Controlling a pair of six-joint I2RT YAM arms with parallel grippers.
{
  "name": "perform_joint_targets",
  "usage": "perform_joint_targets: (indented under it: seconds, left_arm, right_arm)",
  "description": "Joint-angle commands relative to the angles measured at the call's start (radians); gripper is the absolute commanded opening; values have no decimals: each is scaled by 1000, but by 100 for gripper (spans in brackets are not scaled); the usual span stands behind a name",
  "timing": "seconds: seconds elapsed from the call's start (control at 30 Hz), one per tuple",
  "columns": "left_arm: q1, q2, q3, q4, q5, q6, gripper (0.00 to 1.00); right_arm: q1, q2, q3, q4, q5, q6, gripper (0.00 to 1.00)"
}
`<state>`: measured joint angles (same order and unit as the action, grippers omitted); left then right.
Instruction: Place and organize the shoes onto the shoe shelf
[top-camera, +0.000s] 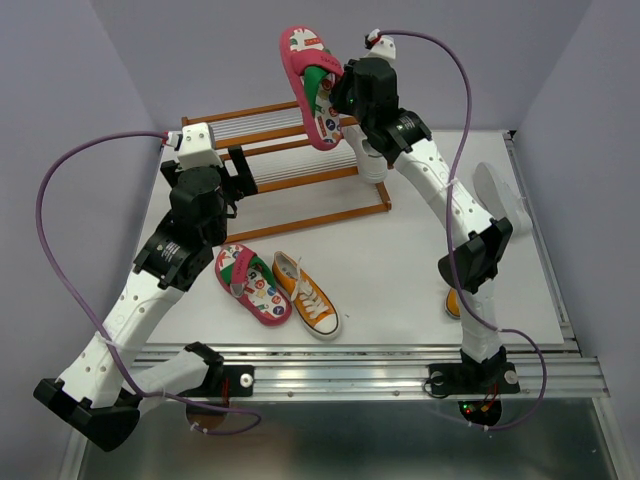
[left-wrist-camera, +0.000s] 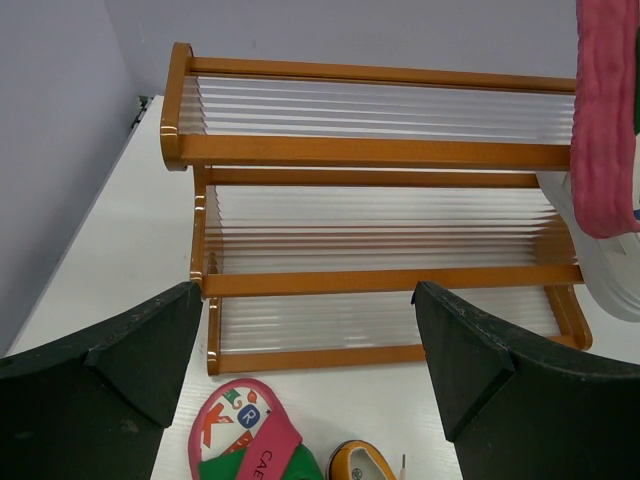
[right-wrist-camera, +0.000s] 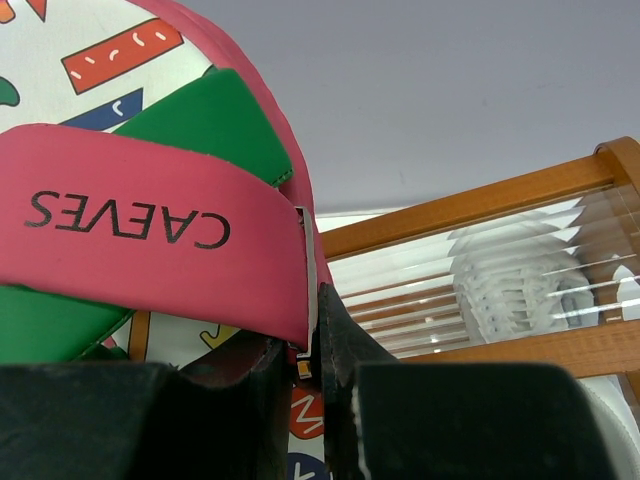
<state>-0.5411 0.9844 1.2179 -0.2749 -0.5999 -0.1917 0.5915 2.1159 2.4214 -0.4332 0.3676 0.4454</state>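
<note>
My right gripper (top-camera: 335, 88) is shut on the strap of a pink shoe (top-camera: 310, 85) and holds it, tilted, above the right end of the shoe shelf (top-camera: 290, 145). The right wrist view shows the strap (right-wrist-camera: 160, 240) pinched between my fingers, with the shelf (right-wrist-camera: 470, 205) behind. My left gripper (top-camera: 243, 172) is open and empty in front of the shelf's left part; its wrist view shows the shelf (left-wrist-camera: 370, 152) beyond it. The second pink shoe (top-camera: 252, 283) and an orange sneaker (top-camera: 305, 293) lie side by side on the table. A white sneaker (top-camera: 372, 165) sits at the shelf's right end.
Another white sneaker (top-camera: 497, 192) lies on the table right of my right arm. The second orange sneaker (top-camera: 453, 302) is mostly hidden behind that arm's base link. Purple walls close the back and sides. A metal rail (top-camera: 360, 365) runs along the near edge.
</note>
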Motion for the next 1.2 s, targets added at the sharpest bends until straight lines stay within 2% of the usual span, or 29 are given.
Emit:
perform_joint_targets:
  seconds: [0.0, 0.17, 0.5, 0.87, 0.97, 1.0, 1.07, 1.17]
  left_arm:
    - [4, -16, 12, 17, -17, 8, 99]
    - [3, -16, 8, 20, -15, 6, 99]
    - [4, -13, 0, 23, -18, 8, 99]
    - [3, -15, -8, 26, -21, 11, 99]
    - [4, -13, -11, 28, -21, 12, 99]
    - [4, -15, -11, 28, -21, 12, 99]
    - [4, -16, -11, 28, -21, 12, 99]
    - [6, -18, -11, 26, -26, 15, 99]
  right_arm:
    - [13, -5, 8, 130, 51, 33, 1]
    - [13, -5, -8, 125, 59, 44, 5]
    - [13, -10, -38, 119, 36, 58, 20]
    - [22, -25, -68, 119, -6, 69, 25]
    - [22, -24, -73, 119, -15, 64, 19]
    - [22, -24, -76, 119, -21, 65, 10]
    - [31, -28, -82, 119, -24, 64, 3]
    - [31, -49, -94, 119, -19, 68, 1]
